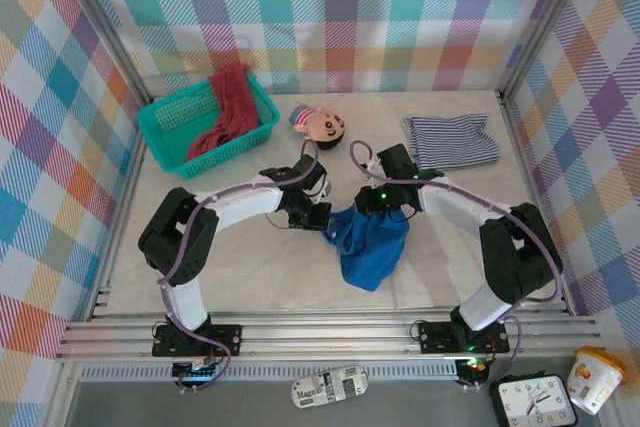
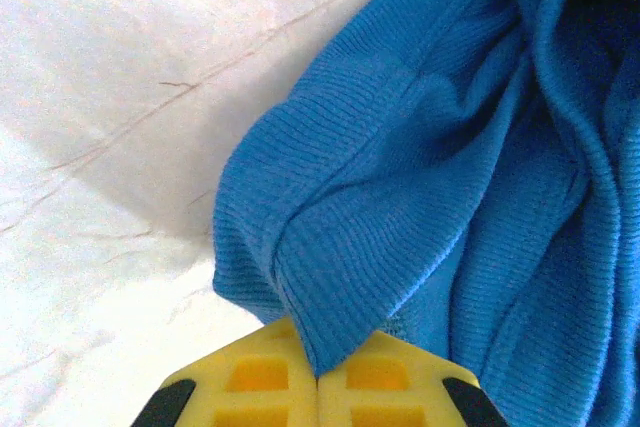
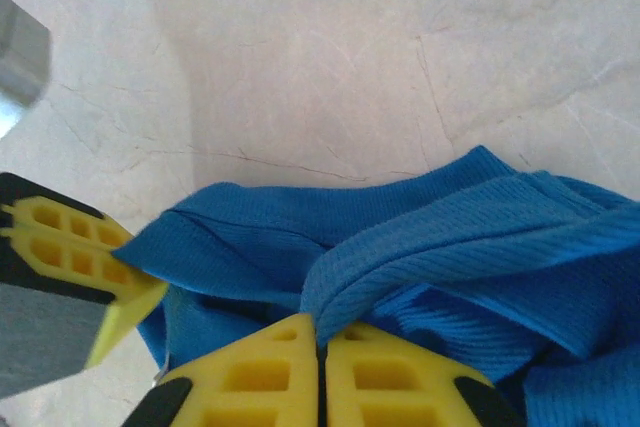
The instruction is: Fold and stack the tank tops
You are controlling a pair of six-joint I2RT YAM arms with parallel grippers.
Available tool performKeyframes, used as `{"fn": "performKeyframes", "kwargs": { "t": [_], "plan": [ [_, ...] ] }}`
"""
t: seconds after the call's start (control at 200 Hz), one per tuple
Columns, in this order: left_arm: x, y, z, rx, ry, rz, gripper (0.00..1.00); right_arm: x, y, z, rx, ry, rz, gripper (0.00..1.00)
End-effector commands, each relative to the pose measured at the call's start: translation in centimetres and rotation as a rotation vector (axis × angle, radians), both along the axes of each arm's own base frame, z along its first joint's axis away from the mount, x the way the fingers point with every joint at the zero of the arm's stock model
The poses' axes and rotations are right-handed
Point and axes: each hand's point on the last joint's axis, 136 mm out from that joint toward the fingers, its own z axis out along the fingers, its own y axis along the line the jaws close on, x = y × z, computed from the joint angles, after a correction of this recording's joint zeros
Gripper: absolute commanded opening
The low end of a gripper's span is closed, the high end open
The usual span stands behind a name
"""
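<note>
The bright blue tank top (image 1: 368, 242) hangs bunched at the table's middle, between both grippers. My left gripper (image 1: 322, 217) is shut on its left edge; in the left wrist view the ribbed blue cloth (image 2: 420, 167) runs into the closed yellow fingers (image 2: 250, 382). My right gripper (image 1: 372, 201) is closing on the top's right edge, a fold of blue cloth (image 3: 480, 247) between its fingertips (image 3: 260, 377). The striped tank top (image 1: 452, 139) lies folded at the back right. The dark red tank top (image 1: 228, 107) drapes over the teal basket.
The teal mesh basket (image 1: 170, 147) sits at the back left. A big-headed doll (image 1: 320, 125) lies just behind the grippers. Metal frame rails (image 1: 330, 332) edge the table at the front. The left gripper's yellow finger (image 3: 70, 247) shows at the left of the right wrist view.
</note>
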Motion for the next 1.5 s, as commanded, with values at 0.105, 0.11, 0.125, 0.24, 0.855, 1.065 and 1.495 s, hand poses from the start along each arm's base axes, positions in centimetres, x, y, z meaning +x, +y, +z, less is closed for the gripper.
{"fn": "performKeyframes", "kwargs": {
  "t": [0.105,0.11,0.125,0.24,0.855,1.065,1.495],
  "plan": [
    [1.3,5.1,9.7,0.104,-0.157,0.009,0.00,1.5,-1.1,8.7,0.110,-0.165,-0.058,0.04],
    [1.4,5.1,9.9,0.104,-0.163,0.011,0.00,1.5,-1.2,8.9,0.114,-0.168,-0.060,0.04],
    [1.4,5.7,10.5,0.112,-0.170,0.018,0.00,1.6,-1.3,9.5,0.125,-0.180,-0.065,0.04],
    [2.1,8.6,15.9,0.145,-0.277,0.058,0.00,2.2,-2.0,13.9,0.226,-0.248,-0.079,0.03],
    [0.3,19.5,37.6,0.310,-0.859,0.254,0.00,-3.0,1.1,33.5,0.539,-0.655,0.255,0.03],
    [-2.1,22.7,44.1,0.270,-1.092,0.386,0.00,-7.6,5.0,36.6,0.636,-0.720,0.449,0.04],
    [2.7,14.0,37.2,0.113,-0.844,0.146,0.00,-4.8,3.6,27.7,0.419,-0.438,0.204,0.04]
  ]
}}
